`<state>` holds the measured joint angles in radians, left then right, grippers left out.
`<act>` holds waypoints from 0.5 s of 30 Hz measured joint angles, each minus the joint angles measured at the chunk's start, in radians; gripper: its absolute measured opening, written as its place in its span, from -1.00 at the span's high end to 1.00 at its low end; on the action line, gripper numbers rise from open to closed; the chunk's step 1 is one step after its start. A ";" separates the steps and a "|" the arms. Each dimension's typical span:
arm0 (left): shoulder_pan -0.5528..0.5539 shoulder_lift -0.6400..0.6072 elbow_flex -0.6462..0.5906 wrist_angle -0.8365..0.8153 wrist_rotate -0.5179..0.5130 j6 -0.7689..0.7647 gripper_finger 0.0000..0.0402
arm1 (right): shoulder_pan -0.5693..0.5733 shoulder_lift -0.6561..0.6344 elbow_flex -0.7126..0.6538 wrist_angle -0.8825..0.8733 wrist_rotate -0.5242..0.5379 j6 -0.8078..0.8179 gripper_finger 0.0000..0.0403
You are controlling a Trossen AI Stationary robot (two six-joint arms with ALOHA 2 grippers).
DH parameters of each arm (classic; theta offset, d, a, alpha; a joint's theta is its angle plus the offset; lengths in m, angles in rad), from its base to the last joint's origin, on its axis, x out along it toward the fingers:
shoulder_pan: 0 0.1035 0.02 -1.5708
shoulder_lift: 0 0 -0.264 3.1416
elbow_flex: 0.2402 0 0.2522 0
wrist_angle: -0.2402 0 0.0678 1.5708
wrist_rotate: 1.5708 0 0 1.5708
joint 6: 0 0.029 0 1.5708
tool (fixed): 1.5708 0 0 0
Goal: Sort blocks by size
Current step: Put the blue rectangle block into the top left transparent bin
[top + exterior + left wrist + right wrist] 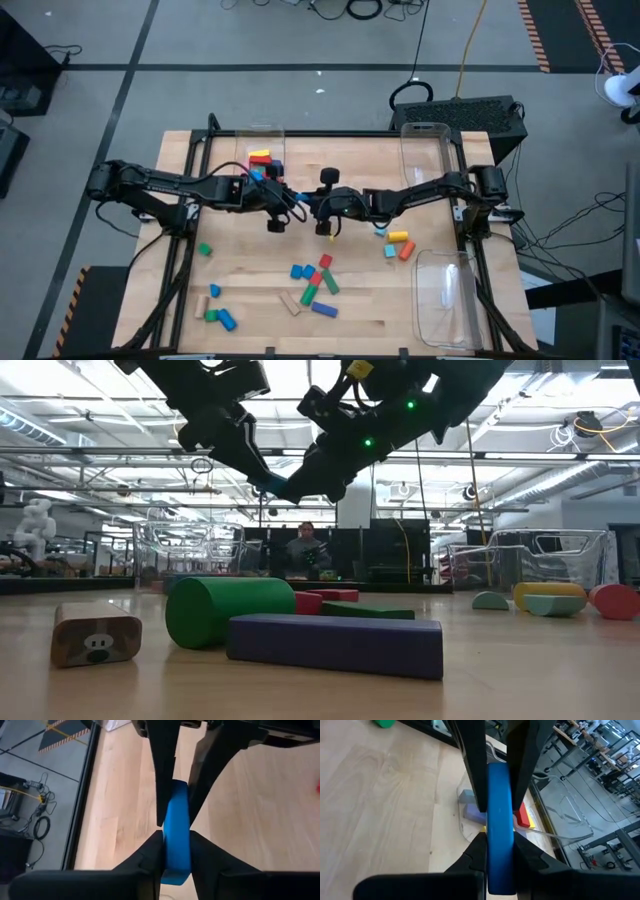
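Note:
A bright blue block (177, 825), seen edge-on, is held in the air over the table's middle by both grippers at once; it also shows in the right wrist view (500, 820). My left gripper (296, 203) comes from the left and is shut on it. My right gripper (312, 205) comes from the right and is shut on it too. In the low view the fingers of both meet well above the table (280, 485). Several loose blocks (315, 282) lie on the wood nearer the front edge. My left gripper pinches the blue block's two flat faces between its two fingers at one end (176, 857). The fingers come from the table's left, slanting down. The block is lifted clear of the table. My right gripper pinches the same two flat faces between its two fingers at the opposite end (500, 855). The fingers come from the table's right, slanting down, tip to tip with the left gripper's. The block is clear of the table.
A clear bin (262, 150) at the far left holds red, yellow and blue blocks. Clear bins stand at the far right (425, 150) and near right (447, 300). Loose blocks lie at left (204, 249), near left (218, 316) and right (400, 243).

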<state>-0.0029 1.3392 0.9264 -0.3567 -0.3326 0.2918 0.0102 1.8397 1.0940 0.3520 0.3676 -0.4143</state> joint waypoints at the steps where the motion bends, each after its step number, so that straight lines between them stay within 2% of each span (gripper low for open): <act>1: 0.000 0.000 0.000 0.000 0.002 0.003 0.64 | 0.002 0.000 0.000 0.001 0.000 0.000 0.83; 7: 0.000 0.000 0.000 0.011 -0.011 0.014 0.67 | 0.004 -0.003 -0.001 0.003 0.003 -0.002 0.80; 12: 0.000 0.000 0.000 0.038 -0.063 -0.001 0.67 | 0.002 -0.005 -0.001 0.015 0.029 0.003 0.59; 15: 0.002 0.000 0.001 0.045 -0.105 -0.007 0.67 | 0.003 -0.006 0.001 0.024 0.099 0.028 0.44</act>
<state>-0.0010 1.3392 0.9269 -0.3114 -0.4376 0.2853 0.0136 1.8339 1.0950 0.3763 0.4669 -0.3867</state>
